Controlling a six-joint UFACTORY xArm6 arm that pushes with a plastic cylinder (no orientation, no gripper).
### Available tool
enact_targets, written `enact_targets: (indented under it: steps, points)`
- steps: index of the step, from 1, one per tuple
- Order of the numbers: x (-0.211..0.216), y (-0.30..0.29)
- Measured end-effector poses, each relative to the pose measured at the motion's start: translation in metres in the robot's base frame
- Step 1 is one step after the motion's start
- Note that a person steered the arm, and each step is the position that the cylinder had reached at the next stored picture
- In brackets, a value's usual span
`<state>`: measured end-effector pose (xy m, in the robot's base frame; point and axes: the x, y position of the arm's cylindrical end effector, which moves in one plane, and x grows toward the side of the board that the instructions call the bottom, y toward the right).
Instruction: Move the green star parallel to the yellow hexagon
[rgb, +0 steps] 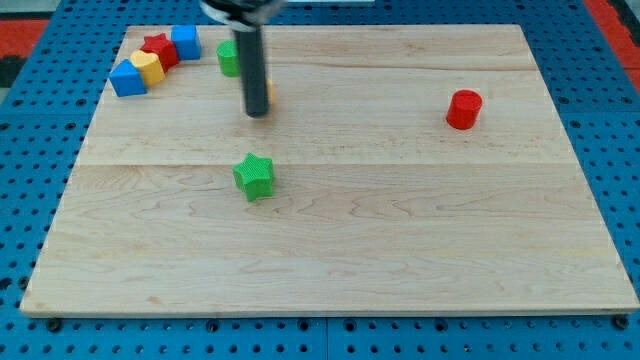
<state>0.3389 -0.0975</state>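
Wooden board on a blue pegboard. My tip is a bare rod — no jaws to open or close — moving low well behind the green star, not touching it. A yellow block, likely the hexagon, shows just behind the rod. Judged: the push has not begun — the star sits apart, unaligned.

Far-left corner crowded: two blue blocks, red star, yellow block packed touching, green block just right of them. My tip down beside a yellow block, mostly hidden behind rod. Green star stands alone w/ room all round; red cylinder alone far right.
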Motion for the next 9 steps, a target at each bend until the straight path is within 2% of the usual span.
enact_targets:
  steps: [1, 2, 3, 4, 5, 6, 7, 8, 9]
  points:
    - [0.011, 0.057]
    - [-0.021, 0.036]
    - [-0.044, -0.022]
    - [-0.043, -0.032]
    - [0.011, 0.083]
    - [0.115, 0.125]
    - [0.122, 0.05]
    - [0.146, 0.065]
    - [0.126, -0.007]
